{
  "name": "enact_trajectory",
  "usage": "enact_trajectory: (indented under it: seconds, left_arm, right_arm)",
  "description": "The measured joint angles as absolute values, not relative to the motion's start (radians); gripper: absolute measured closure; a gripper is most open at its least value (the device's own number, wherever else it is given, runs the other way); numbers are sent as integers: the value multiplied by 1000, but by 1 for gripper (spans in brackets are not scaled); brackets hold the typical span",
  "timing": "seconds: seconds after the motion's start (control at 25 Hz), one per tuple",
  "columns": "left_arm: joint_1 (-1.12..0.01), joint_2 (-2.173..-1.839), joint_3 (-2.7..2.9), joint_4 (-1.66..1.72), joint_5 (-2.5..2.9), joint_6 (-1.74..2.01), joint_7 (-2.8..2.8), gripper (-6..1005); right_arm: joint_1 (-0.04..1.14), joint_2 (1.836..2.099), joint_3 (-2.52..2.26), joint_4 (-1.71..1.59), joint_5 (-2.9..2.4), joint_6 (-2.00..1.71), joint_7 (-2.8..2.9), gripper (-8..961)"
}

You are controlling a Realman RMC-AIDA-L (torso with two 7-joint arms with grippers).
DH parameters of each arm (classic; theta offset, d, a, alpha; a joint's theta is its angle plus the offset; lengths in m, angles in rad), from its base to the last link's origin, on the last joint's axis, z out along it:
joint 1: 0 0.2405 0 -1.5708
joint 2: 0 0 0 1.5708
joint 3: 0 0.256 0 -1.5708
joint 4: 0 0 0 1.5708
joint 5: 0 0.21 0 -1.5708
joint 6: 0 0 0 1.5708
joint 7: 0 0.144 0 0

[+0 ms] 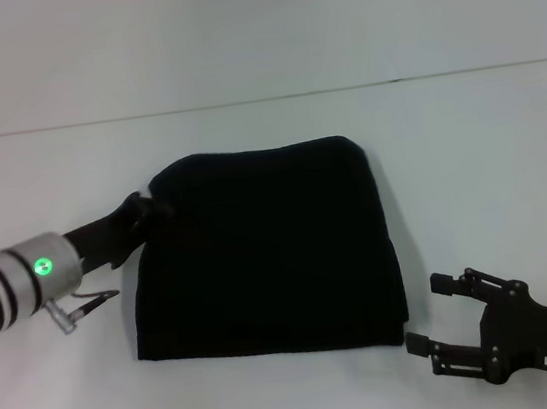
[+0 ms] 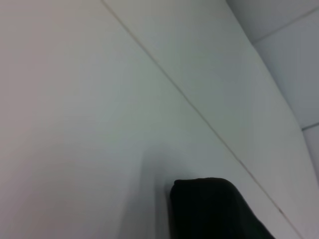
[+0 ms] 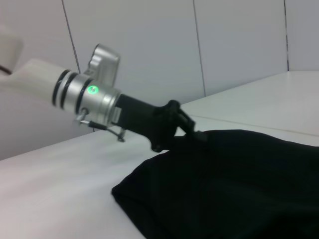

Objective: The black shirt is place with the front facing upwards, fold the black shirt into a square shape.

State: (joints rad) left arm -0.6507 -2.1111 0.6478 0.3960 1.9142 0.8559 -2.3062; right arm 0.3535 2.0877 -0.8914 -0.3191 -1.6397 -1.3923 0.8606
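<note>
Black shirt (image 1: 265, 251) lies on the white surface (image 1: 480, 167) already gathered into a near-square block, its lettering and label out of sight, so the folding looks close to finished. The left gripper (image 1: 150, 213) sits at the shirt's far corner on that arm's side, touching the cloth; the right wrist view shows its dark tip (image 3: 187, 127) meeting the hem, and the jaws are clenched on fabric. My guess is that it is there to lay down or square off that corner. The right gripper (image 1: 441, 324) hovers just beside the shirt's near corner on the other side, apart from the cloth, its jaws spread and holding nothing, probably standing by to trim the edge if needed. Between the two sets of jaws the shirt lies flat with slightly rounded edges. The surface is plain white with a thin seam (image 1: 260, 99) beyond the shirt; behind it the right wrist view shows pale panelled walls (image 3: 239, 45).
</note>
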Motion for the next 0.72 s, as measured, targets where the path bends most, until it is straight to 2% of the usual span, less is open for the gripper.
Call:
enact_trajectory:
  seconds: [0.36, 0.72]
  left_arm:
    - [-597, -2127, 646, 398, 1806, 890, -2304, 931]
    - [-583, -2133, 635, 407, 1781, 967, -2147, 823]
  right_arm:
    - [356, 2089, -881, -330, -1640, -1392, 862, 39]
    - [356, 2091, -880, -330, -1640, -1389, 863, 39]
